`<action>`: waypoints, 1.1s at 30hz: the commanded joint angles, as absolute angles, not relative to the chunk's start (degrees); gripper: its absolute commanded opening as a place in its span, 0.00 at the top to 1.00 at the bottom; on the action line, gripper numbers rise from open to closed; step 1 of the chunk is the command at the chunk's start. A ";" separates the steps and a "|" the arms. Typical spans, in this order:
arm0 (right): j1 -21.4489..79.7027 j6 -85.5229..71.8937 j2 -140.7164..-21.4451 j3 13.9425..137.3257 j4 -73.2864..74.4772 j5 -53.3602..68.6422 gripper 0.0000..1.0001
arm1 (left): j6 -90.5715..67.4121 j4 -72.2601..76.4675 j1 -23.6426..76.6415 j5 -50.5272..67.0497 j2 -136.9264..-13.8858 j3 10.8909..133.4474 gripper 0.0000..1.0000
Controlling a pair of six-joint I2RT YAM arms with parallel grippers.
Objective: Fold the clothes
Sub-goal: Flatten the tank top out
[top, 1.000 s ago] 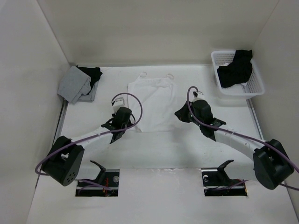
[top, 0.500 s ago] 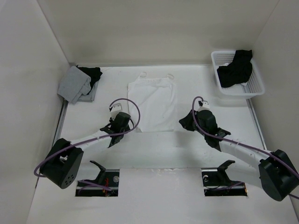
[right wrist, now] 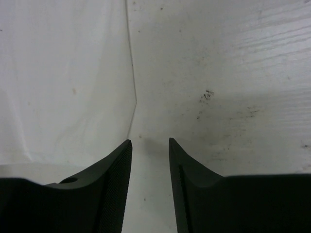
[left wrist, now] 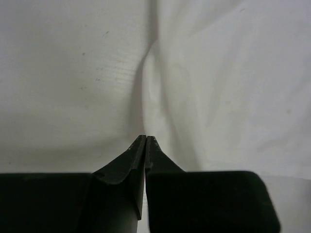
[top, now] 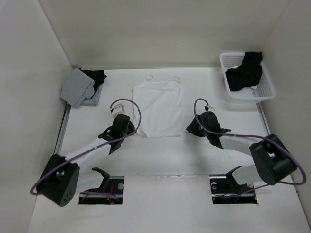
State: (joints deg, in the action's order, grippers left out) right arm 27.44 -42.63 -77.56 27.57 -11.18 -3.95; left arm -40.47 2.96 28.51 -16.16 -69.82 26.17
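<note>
The white garment [top: 159, 108] lies flat toward twelve o'clock of the table's [top: 160, 155] middle, its straps at the far end, with the left gripper [left wrist: 146, 140] pressed together at its eight o'clock edge, any pinched fabric impossible to tell, and the right gripper [right wrist: 149, 143] parted just off its four o'clock edge.
</note>
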 commanded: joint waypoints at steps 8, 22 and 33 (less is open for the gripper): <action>22.46 -46.84 -95.08 43.14 -19.86 -0.18 0.51 | -45.09 -3.16 27.56 -13.10 -46.95 30.06 1.00; 20.61 -49.32 -92.07 54.77 -19.62 10.55 1.00 | -47.81 2.73 23.07 -3.69 -47.73 42.69 1.00; 22.72 -45.87 -47.02 37.28 -0.09 3.96 0.99 | -48.86 -4.30 23.51 -8.44 -32.43 45.28 1.00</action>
